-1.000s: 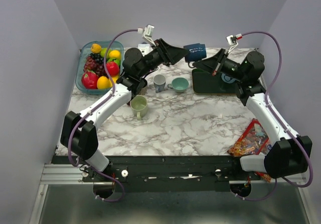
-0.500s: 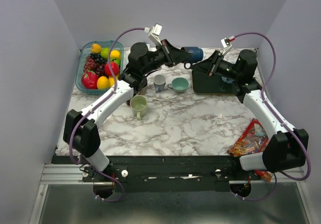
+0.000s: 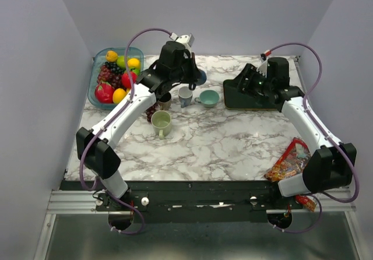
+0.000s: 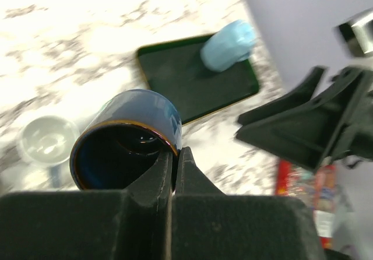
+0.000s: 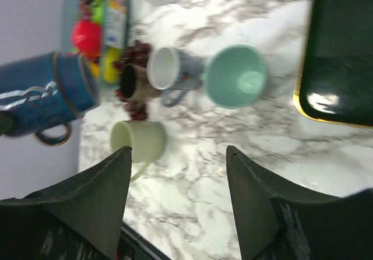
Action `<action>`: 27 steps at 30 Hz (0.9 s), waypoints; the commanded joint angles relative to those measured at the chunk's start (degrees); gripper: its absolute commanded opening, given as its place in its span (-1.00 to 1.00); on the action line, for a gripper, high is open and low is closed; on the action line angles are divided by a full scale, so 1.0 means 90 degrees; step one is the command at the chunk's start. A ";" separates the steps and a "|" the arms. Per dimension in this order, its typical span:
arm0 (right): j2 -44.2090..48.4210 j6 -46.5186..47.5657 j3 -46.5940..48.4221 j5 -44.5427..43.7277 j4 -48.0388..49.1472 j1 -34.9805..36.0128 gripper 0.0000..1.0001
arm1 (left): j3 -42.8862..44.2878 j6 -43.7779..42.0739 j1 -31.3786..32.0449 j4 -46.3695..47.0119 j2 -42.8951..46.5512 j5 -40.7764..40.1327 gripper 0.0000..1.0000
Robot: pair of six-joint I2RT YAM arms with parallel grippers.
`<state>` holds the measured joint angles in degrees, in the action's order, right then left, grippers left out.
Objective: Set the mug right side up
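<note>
The dark blue mug (image 4: 125,133) hangs in the air on its side. My left gripper (image 4: 173,153) is shut on its rim, one finger inside the mouth and one outside. From above, only a sliver of the mug (image 3: 200,76) shows past the left gripper (image 3: 193,73), over the cups at the back. In the right wrist view the mug (image 5: 41,94) floats at the left with its handle pointing down. My right gripper (image 5: 178,155) is open and holds nothing. It sits apart from the mug, over the dark tray (image 3: 256,101).
Below the mug stand a grey mug (image 3: 185,95), a teal cup (image 3: 208,98), a brown cup (image 3: 165,101) and a green mug (image 3: 161,122). A fruit container (image 3: 96,79) is at the back left. A red snack bag (image 3: 289,161) lies near the front right.
The right gripper let go of the blue mug, opened and moved down. The left gripper closed on the mug's rim and carried it left, toward the cups.
</note>
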<state>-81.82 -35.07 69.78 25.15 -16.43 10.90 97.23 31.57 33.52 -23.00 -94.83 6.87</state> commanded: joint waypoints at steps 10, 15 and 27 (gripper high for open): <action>-0.0527 0.0313 0.0460 -0.2003 -0.1817 -0.0068 0.48 | -0.0733 -0.0862 0.0729 -0.2571 -0.0431 -0.1740 -1.00; -0.0625 0.0264 0.0431 -0.1993 -0.1886 -0.0078 0.48 | -0.1262 -0.0871 0.0788 -0.2259 -0.0625 -0.1975 -1.00; -0.0635 0.0322 0.0372 -0.2062 -0.1925 -0.0088 0.50 | -0.1858 -0.1213 0.0866 -0.1340 -0.1045 -0.2004 -1.00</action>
<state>-87.13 -32.91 72.07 8.49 -32.71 10.39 80.09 22.85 40.88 -39.03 -102.30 -8.23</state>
